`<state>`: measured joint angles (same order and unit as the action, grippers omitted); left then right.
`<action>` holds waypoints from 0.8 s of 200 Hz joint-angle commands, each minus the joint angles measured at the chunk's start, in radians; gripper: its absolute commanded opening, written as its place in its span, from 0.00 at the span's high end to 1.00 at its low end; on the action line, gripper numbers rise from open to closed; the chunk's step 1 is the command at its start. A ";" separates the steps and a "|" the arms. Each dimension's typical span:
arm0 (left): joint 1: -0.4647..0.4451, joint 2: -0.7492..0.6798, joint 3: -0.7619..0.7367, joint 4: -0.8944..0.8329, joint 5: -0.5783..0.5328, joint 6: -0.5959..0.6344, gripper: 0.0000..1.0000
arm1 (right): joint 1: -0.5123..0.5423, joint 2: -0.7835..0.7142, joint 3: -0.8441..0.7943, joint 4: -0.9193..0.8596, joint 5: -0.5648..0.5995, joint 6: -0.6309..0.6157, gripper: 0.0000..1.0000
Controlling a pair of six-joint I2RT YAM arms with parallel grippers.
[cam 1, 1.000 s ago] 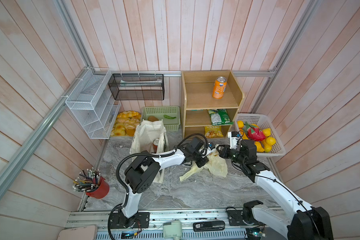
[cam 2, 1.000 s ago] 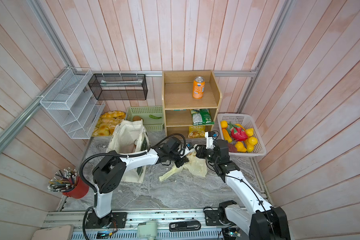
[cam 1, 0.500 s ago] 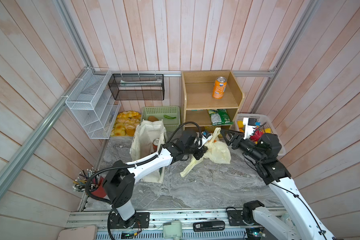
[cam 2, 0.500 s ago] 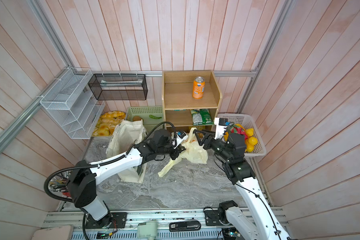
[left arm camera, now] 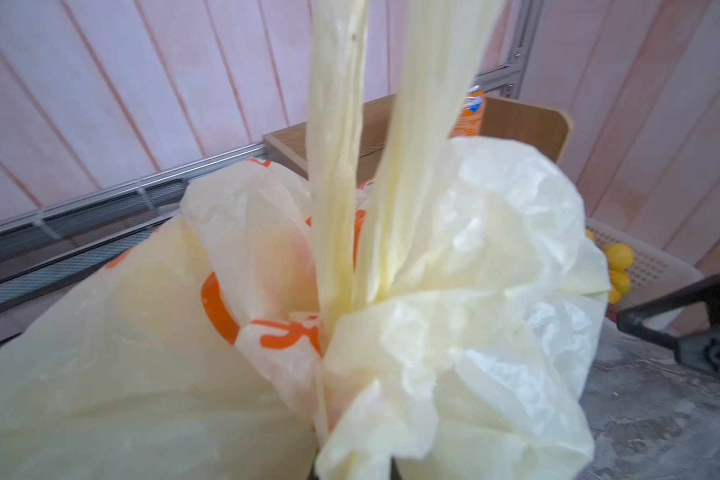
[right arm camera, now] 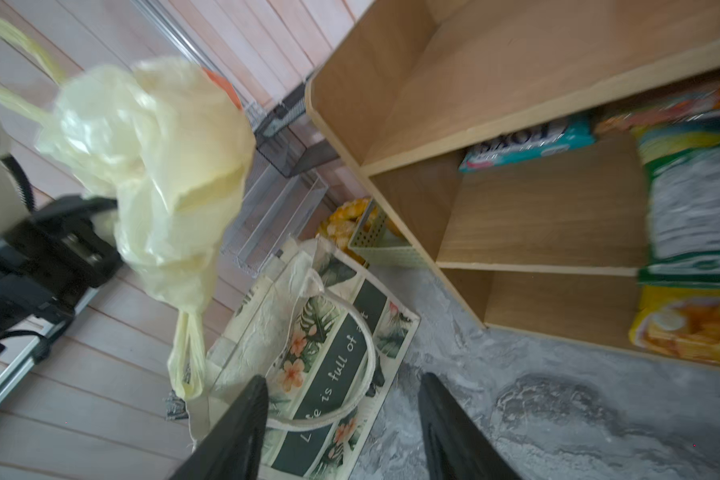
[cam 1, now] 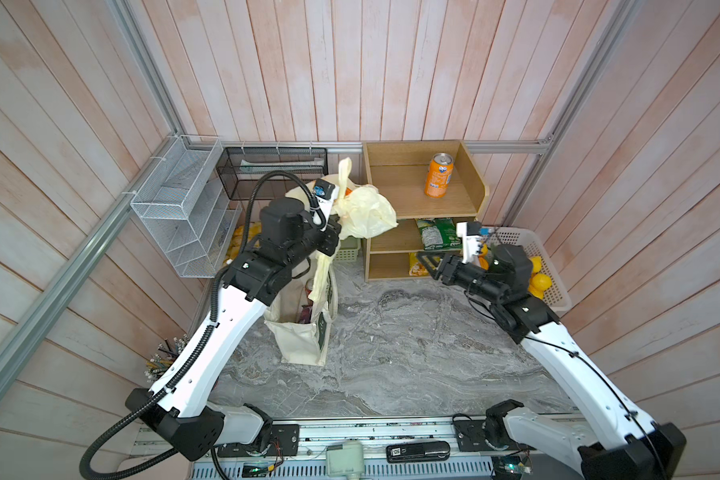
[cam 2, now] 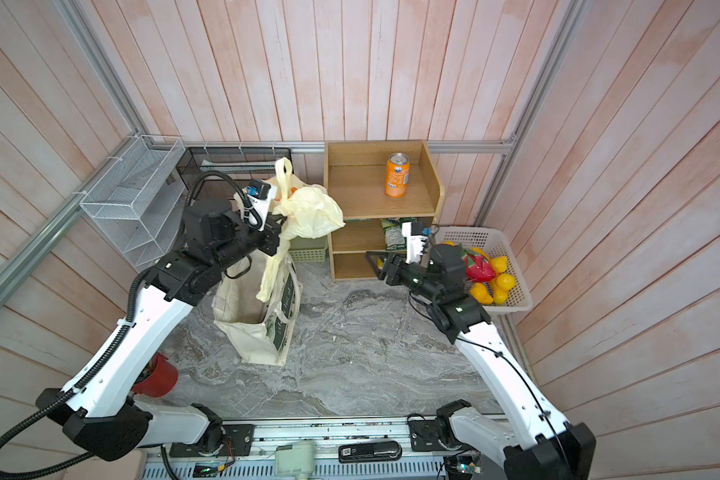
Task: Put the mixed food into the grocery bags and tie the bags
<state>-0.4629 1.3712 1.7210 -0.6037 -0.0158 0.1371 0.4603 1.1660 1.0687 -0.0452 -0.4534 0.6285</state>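
My left gripper (cam 1: 334,227) is shut on the gathered neck of the pale-yellow plastic grocery bag (cam 1: 364,210), holding it in the air above the cream canvas tote (cam 1: 304,336). One bag handle (cam 1: 344,166) sticks up, and another hangs down into the tote's mouth. The bag (left arm camera: 474,291) fills the left wrist view and hides the jaws. Inside the tote a red can top (cam 1: 309,286) shows. My right gripper (cam 1: 427,264) stands open and empty by the shelf, apart from the bag (right arm camera: 150,145). The tote (right arm camera: 321,332) lies beyond its fingers.
A wooden shelf (cam 1: 420,195) at the back holds an orange can (cam 1: 438,175) and a green snack packet (cam 1: 437,232). A white basket (cam 1: 553,286) of yellow fruit stands at the right. Wire racks (cam 1: 179,208) and a black mesh basket (cam 1: 275,166) line the back left.
The left gripper has lifted the plastic bag off the table, up and leftward over the tote. The right gripper has let go of the bag, opened and risen.
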 commanded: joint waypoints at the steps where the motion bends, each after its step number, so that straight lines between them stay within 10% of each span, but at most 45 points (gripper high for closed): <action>1: 0.049 0.013 0.063 -0.197 -0.110 0.044 1.00 | 0.109 0.121 0.108 0.031 0.030 -0.020 0.36; 103: 0.115 0.020 0.139 -0.357 -0.182 -0.010 1.00 | 0.310 0.702 0.528 0.016 -0.055 -0.016 0.35; 143: 0.113 0.023 0.125 -0.418 -0.155 -0.017 1.00 | 0.299 0.713 0.536 0.004 -0.074 -0.044 1.00; 160: 0.113 0.028 0.118 -0.440 -0.128 -0.019 1.00 | 0.291 0.653 0.489 0.019 -0.063 -0.047 1.00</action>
<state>-0.3515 1.3876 1.8534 -0.9852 -0.1818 0.1307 0.7639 1.9060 1.5948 -0.0452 -0.5114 0.6018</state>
